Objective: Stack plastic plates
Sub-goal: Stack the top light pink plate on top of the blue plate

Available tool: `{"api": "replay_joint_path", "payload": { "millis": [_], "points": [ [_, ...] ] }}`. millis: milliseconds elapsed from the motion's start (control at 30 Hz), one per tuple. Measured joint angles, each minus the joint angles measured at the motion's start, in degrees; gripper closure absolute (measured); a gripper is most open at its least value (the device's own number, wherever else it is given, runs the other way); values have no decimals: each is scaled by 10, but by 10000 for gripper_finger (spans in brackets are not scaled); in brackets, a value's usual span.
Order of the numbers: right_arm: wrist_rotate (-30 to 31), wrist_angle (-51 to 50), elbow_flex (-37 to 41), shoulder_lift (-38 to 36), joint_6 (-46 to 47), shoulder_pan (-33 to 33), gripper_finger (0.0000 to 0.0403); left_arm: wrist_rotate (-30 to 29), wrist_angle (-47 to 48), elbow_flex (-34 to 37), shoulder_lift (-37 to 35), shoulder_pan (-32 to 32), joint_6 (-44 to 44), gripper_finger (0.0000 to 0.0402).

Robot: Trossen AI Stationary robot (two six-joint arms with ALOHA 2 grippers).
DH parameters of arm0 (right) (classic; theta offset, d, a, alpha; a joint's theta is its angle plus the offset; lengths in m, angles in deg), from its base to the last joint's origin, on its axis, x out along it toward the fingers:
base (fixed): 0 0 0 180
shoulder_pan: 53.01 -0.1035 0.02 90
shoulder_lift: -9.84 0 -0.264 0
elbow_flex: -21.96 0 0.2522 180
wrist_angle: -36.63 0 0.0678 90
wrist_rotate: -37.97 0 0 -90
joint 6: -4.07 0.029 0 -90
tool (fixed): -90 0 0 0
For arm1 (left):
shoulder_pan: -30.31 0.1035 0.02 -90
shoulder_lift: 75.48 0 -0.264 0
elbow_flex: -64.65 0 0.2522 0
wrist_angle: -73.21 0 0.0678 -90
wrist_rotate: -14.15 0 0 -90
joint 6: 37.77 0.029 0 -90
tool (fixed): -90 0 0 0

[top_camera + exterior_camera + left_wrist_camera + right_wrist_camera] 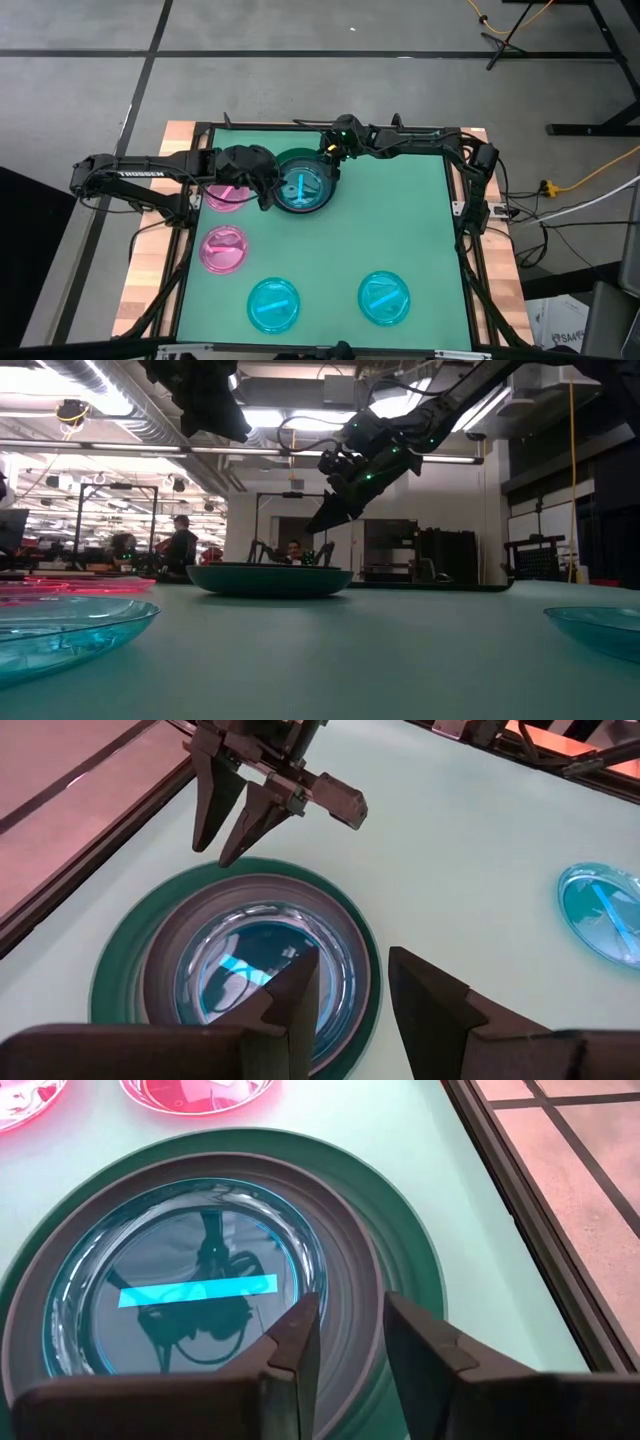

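Green, grey and cyan nest largest-first near the table's (420, 240) far edge: your dark green plate (327, 188) carries the grey plate (340, 1230) and one cyan plate (302, 185), so each sits stably. Both the left gripper (268, 193) and the right gripper (331, 150) hover over its rim, fingers slightly parted, holding nothing. Count four loose — two pink plates (225, 248) toward the left edge, two cyan ones (274, 304) near the front edge.

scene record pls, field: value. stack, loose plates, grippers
stack: cyan plate in dark grey plate, in dark green plate
loose pink: two, by table's left edge
loose cyan: two, near edge
left gripper: open, above the stack
right gripper: open, above stack's far rim
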Motion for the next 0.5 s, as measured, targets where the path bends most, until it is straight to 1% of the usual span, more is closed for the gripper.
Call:
{"api": "replay_joint_path", "payload": {
  "millis": [233, 400, 500],
  "points": [
    [-6, -4, 0, -2, 0, 0, 301, 0, 1, 0, 0, 21, 1, 285],
    [-6, -18, 0, -27, -8, 0, 301, 7, 37, 0, 0, 63, 3, 285],
    [-6, -46, 1, -57, -30, 0, 301, 8, 69, 0, 0, 96, 28, 285]
  ]
}}
